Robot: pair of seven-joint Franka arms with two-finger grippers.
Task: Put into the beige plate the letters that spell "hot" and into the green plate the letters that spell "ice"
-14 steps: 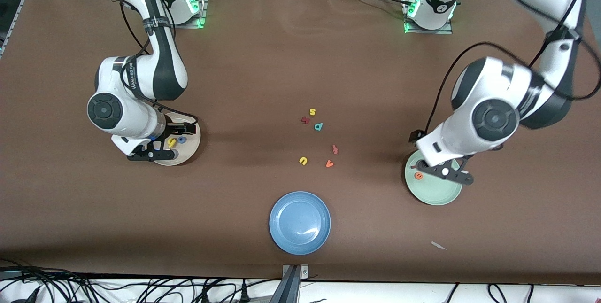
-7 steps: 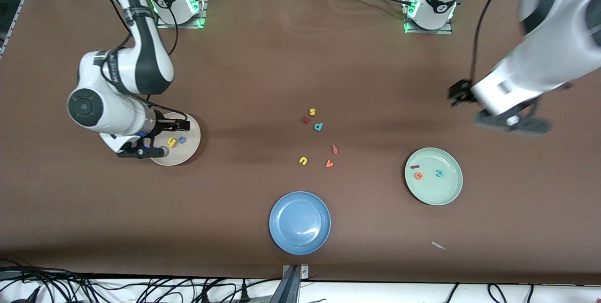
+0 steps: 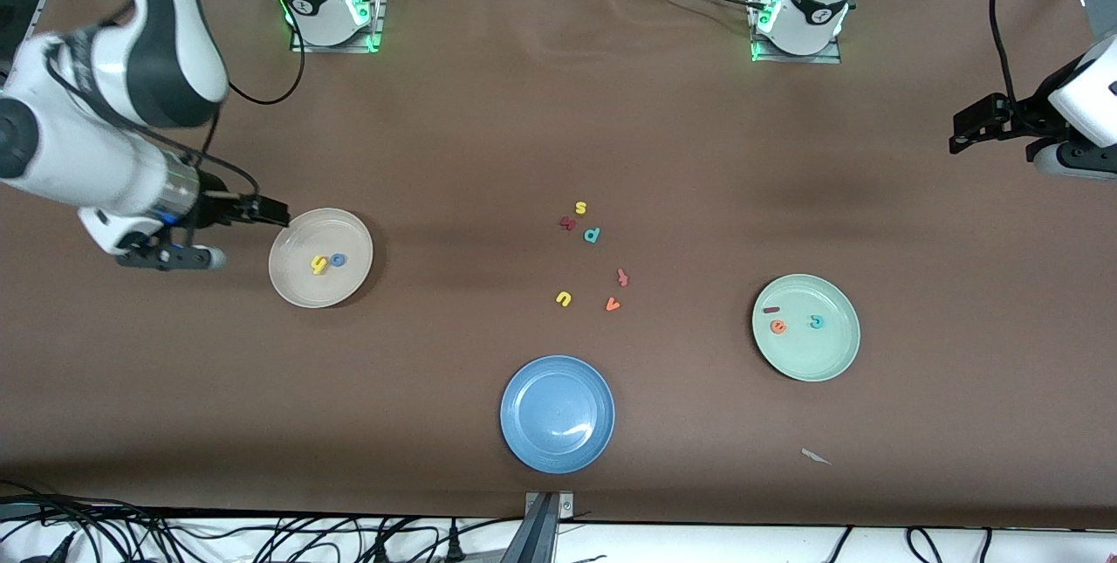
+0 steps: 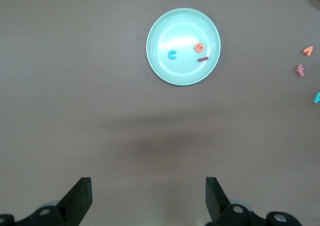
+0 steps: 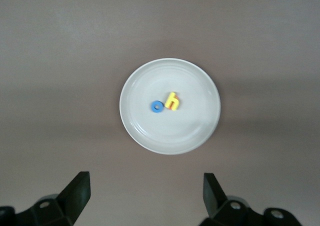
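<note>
The blue plate (image 3: 557, 414) sits closest to the front camera, and it has nothing in it. A bit farther back, toward the left arm's end of the table, is the green plate (image 3: 806, 327). In it lie the teal "c" (image 3: 817, 321), the orange-red "e" (image 3: 777, 326) and the dark red "i" (image 3: 771, 311), each a little apart from the others. In the middle of the table some loose letters lie on the brown cloth: a yellow "u" (image 3: 564, 298), an orange "v" (image 3: 613, 305), a reddish letter (image 3: 622, 277) that may be a "t", though it is too small to be sure, then a teal "p" (image 3: 592, 236), a small dark red letter (image 3: 567, 223) and a yellow "s" (image 3: 580, 208). Toward the right arm's end is the beige plate (image 3: 320, 257), with the yellow "h" (image 3: 318, 264) and the blue "o" (image 3: 338, 260) side by side in it. The right gripper (image 3: 166, 256) hangs over bare table just beside the beige plate, with its fingers spread wide and nothing between them. The left gripper (image 3: 1073, 160) is high up over bare table, well away from the green plate, and its fingers are also wide apart and hold nothing.
</note>
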